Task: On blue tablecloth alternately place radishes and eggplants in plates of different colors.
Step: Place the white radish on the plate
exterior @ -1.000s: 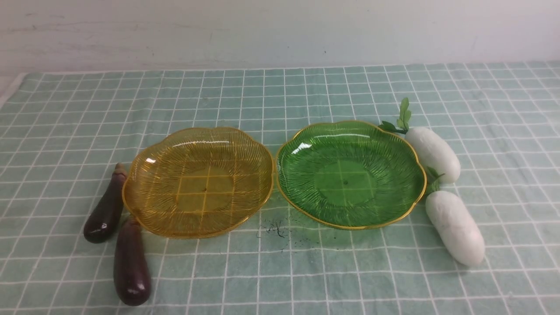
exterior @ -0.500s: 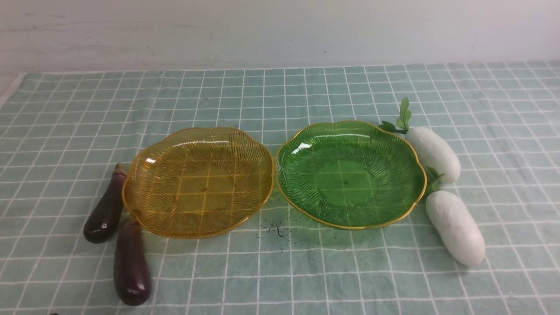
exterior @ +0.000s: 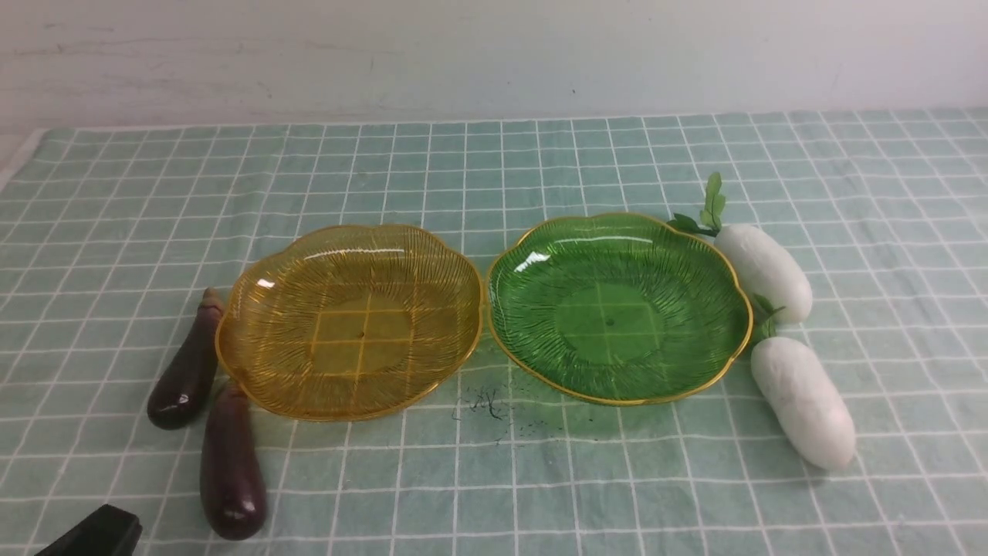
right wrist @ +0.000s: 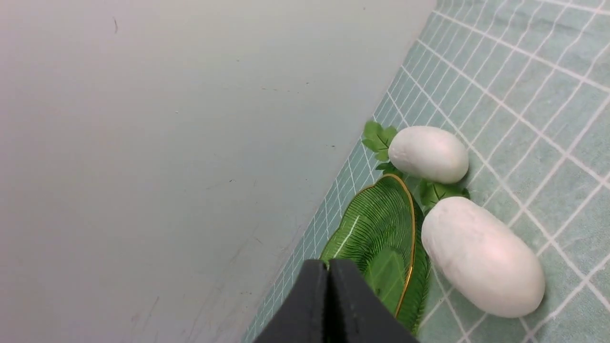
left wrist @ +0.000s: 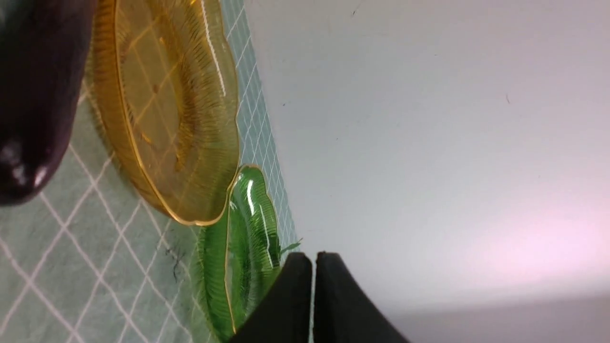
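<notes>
A plain pale wall backs the blue tablecloth (exterior: 494,154). My left claw (left wrist: 312,267) is pinched shut and empty. The nearer eggplant (exterior: 231,471) lies just ahead of it, the farther eggplant (exterior: 185,371) beyond, both close against the amber plate (exterior: 255,286) — a short carry, I judge. The green plate (exterior: 695,262) sits right beside the amber one. Ahead of my right claw (right wrist: 328,269) — closed, holding nothing — the nearer radish (exterior: 803,401) and farther radish (exterior: 764,270) flank the green rim.

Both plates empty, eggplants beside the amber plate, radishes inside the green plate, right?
Wrong on the radishes: the far radish and the near radish lie on the tablecloth beside the green plate, not inside it, as the front view shows. The rest holds.
</notes>
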`<state>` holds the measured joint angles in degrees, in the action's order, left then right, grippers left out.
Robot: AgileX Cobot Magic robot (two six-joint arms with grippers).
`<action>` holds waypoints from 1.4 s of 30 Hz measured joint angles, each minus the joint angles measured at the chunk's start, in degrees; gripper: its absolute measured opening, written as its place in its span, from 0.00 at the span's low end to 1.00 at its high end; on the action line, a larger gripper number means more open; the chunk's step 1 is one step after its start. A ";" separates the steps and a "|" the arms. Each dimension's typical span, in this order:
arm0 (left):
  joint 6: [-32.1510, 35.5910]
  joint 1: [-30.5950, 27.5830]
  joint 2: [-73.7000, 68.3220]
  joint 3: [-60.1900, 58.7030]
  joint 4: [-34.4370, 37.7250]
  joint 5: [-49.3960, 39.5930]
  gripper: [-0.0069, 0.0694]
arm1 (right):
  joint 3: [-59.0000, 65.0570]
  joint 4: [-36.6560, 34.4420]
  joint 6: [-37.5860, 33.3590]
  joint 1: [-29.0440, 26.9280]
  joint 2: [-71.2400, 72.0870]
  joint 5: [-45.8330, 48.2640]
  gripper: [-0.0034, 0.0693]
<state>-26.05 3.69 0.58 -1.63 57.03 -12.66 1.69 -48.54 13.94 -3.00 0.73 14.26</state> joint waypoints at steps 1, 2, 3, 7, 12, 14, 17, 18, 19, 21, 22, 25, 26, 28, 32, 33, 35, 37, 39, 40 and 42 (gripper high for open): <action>4.48 -0.05 0.00 0.98 -0.61 -0.49 0.08 | -0.71 0.00 -2.84 0.00 0.00 1.01 0.03; 8.34 -0.05 0.00 2.53 -1.19 -1.29 0.08 | -2.00 0.10 -5.38 0.00 0.00 1.92 0.03; 11.76 -0.05 0.00 4.27 -1.54 -1.86 0.08 | -3.57 0.42 -7.89 0.00 0.00 2.56 0.03; 26.05 -0.05 -0.95 13.24 -2.36 -4.86 0.08 | -12.45 3.97 -20.89 0.00 -1.31 2.92 0.03; 38.53 -0.05 -13.29 21.79 -3.58 -18.52 0.08 | -22.44 11.02 -31.22 0.00 -10.96 10.89 0.03; 41.24 -0.05 -22.90 23.29 -6.66 -28.23 0.08 | -25.92 16.23 -32.51 -0.02 -19.41 20.03 0.03; 42.33 -0.05 -35.24 24.57 -11.09 -37.17 0.08 | -29.48 19.81 -32.80 -0.02 -30.64 31.33 0.03; 42.89 -0.05 -38.88 25.08 -12.17 -39.05 0.08 | -30.49 20.27 -32.85 -0.02 -33.89 33.88 0.03; 43.37 -0.05 -41.52 25.66 -12.82 -39.77 0.08 | -31.98 20.69 -33.04 -0.02 -38.57 36.72 0.03; 44.57 -0.05 -45.49 26.44 -13.31 -39.85 0.08 | -33.97 20.84 -33.47 -0.02 -44.41 38.97 0.03; 45.44 -0.05 -47.35 26.90 -13.44 -39.66 0.08 | -34.95 20.84 -34.13 -0.02 -47.10 39.63 0.03; 48.40 -0.05 -52.07 28.41 -13.45 -38.51 0.08 | -38.26 19.89 -37.72 -0.02 -56.20 40.65 0.05; 49.25 -0.05 -53.17 28.77 -13.39 -37.94 0.08 | -39.48 19.50 -38.81 0.17 -59.72 40.59 0.06; 49.93 -0.05 -53.86 29.01 -13.27 -37.71 0.08 | -41.43 19.57 -39.63 1.17 -64.14 39.94 0.10; 50.63 -0.05 -54.07 29.01 -13.27 -37.69 0.08 | -45.81 22.54 -39.30 4.79 -71.81 37.53 0.20; 50.63 -0.05 -54.07 29.01 -13.27 -37.69 0.08 | -46.02 22.81 -39.20 5.26 -72.56 37.18 0.22; 50.66 -0.05 -54.07 29.01 -13.27 -37.69 0.08 | -48.77 26.62 -36.76 8.15 -77.38 34.44 0.31; 50.66 -0.05 -54.12 29.06 -13.27 -37.69 0.08 | -50.72 29.32 -34.46 9.69 -80.24 32.43 0.38; 50.70 -0.05 -54.17 29.04 -13.27 -37.69 0.08 | -52.66 33.16 -31.94 10.92 -83.35 29.80 0.46; 50.70 -0.05 -54.17 29.04 -13.27 -37.69 0.08 | -52.85 33.16 -31.65 11.01 -83.69 29.80 0.47; 50.70 -0.05 -54.17 29.04 -13.27 -37.69 0.08 | -54.73 36.78 -28.96 11.62 -86.91 27.66 0.56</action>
<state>24.65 3.63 -53.59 27.40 43.76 -50.35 -53.04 -11.76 -15.02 8.62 -86.18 41.92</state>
